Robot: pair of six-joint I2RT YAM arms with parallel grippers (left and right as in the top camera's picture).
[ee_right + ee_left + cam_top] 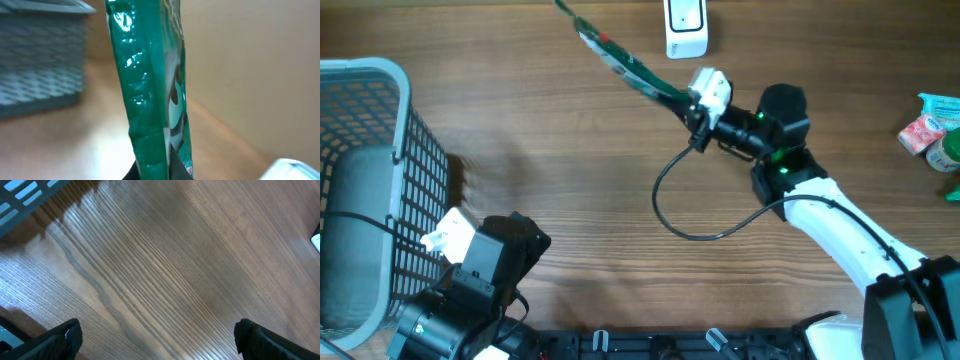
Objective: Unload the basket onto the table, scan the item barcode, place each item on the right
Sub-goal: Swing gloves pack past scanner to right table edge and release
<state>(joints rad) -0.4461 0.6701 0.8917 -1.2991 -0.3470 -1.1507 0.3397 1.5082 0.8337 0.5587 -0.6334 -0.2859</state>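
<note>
The item, a flat green glossy packet (620, 58), hangs above the table at the top centre, seen edge-on. My right gripper (693, 108) is shut on its lower right end. The packet's far end points up and left, beside the white scanner (686, 28). Seen from the right wrist, the packet (150, 90) rises edge-on from the shut gripper (160, 172). No barcode shows in any view. My left gripper (518, 243) hangs well above the table at the front left next to the basket. It stands open (157, 340) over bare wood with nothing between its fingers.
A grey wire basket (370, 190) fills the left side, also in the right wrist view (40, 65). Several small packets and a green container (932, 132) lie at the right edge. A black cable (670, 205) loops over the middle of the table.
</note>
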